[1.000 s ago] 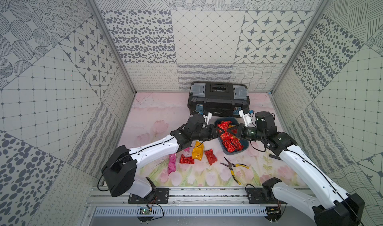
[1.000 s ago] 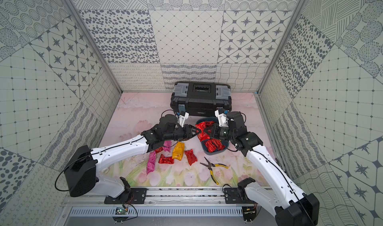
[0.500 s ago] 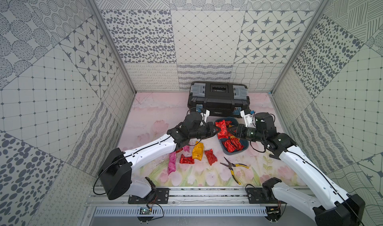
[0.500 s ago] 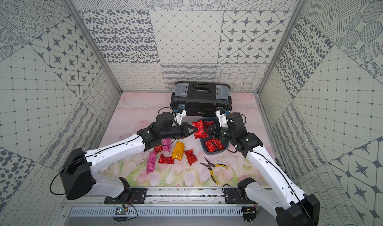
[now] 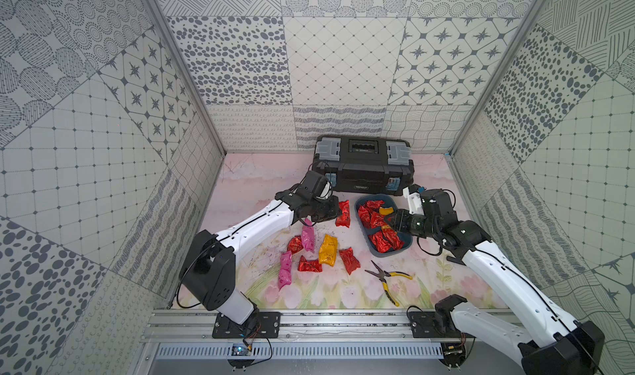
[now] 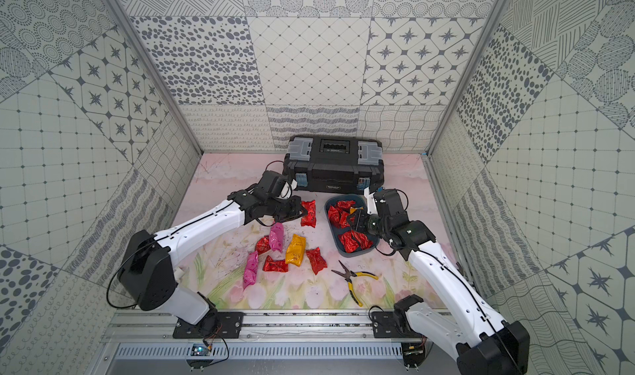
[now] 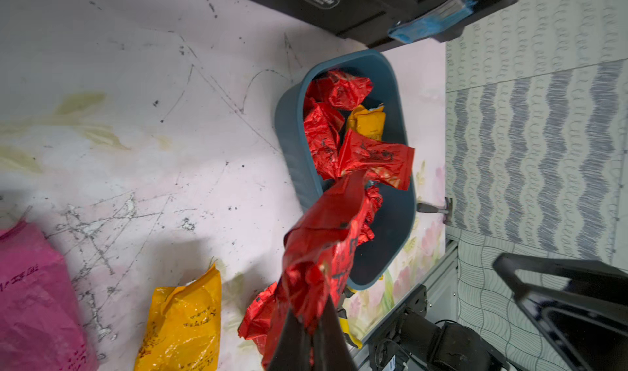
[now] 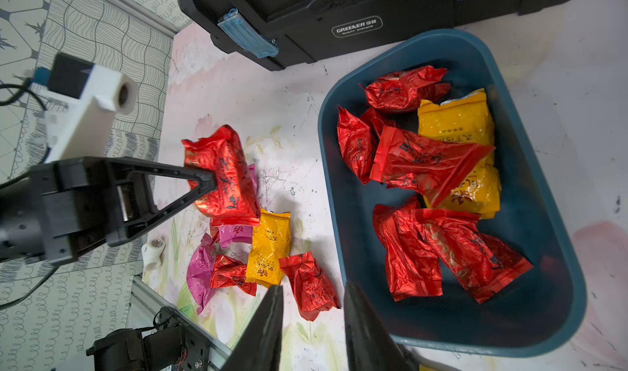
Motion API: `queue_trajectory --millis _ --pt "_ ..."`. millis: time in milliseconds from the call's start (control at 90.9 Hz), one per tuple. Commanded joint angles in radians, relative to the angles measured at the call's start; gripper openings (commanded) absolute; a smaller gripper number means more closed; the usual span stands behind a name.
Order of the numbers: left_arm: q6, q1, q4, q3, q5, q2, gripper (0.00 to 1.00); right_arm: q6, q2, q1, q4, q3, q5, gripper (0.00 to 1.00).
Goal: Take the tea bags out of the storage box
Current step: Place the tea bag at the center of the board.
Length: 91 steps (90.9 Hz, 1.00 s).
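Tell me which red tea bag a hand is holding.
The red tea bag pinched in the left hand. The other red ones lie loose on the table or in the storage box; the right hand is empty.

Oval badge on front of black toolbox: "GREENER", w/ smaller line below, too fine to read. Same badge in left wrist view, blurred. Dark printed chars on red tea bag & yellow tea bag, illegible.
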Motion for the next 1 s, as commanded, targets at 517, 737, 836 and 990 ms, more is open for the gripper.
queue_trajectory --millis 517,737,836,990 --pt "0.111 -0.034 -0.137 0.125 0.024 0.327 0.22 -0.019 -0.045 -0.004 -0.002 -0.013 0.019 0.34" --pt "0.112 -0.036 -0.164 0.124 -0.026 0.236 0.6 -0.025 -0.035 -0.007 -0.002 -0.011 0.005 0.34" --pt "0.098 -0.037 -0.163 0.118 -0.05 0.163 0.66 -0.03 -0.024 -0.008 -0.002 -0.009 0.008 0.34" --pt "0.043 -0.042 -0.133 0.085 -0.113 0.032 0.67 -0.008 -0.001 -0.01 -0.009 -0.014 0.059 0.35"
